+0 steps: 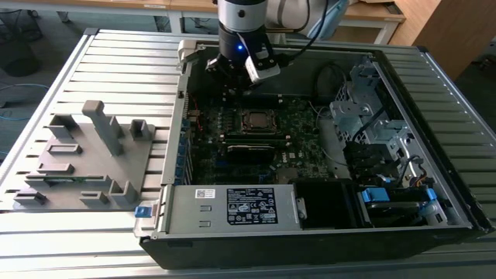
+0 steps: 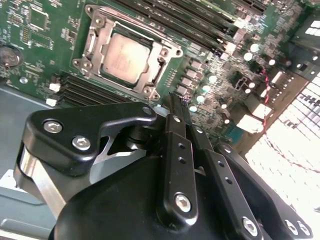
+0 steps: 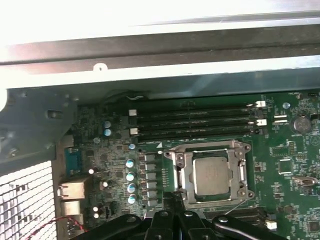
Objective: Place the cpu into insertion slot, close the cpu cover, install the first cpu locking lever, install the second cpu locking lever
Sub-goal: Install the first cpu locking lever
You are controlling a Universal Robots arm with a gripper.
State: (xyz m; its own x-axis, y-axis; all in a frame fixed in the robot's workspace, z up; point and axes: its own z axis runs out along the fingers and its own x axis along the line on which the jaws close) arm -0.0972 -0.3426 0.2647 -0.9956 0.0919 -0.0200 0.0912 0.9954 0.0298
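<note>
cpu [image 2: 125,59]: seated in the insertion slot [image 2: 81,63], just ahead of the fingertips, not touching them
cpu cover [image 2: 161,54]: lying flat around the chip
gripper [image 2: 174,98]: fingers pressed together, holding nothing

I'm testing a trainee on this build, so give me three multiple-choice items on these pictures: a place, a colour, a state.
1. Where is the pale silvery square cpu? A in the square metal-rimmed insertion slot; B loose beside it; C propped on its edge.
2. What colour is the flat circuit board? A red; B green; C white.
3. How does the thin silvery windowed cpu cover stand? A upright; B missing; C flat around the chip.
1A: the chip sits within the socket's rim. 2B: green shows all around the socket. 3C: its frame lies level about the chip.
</note>
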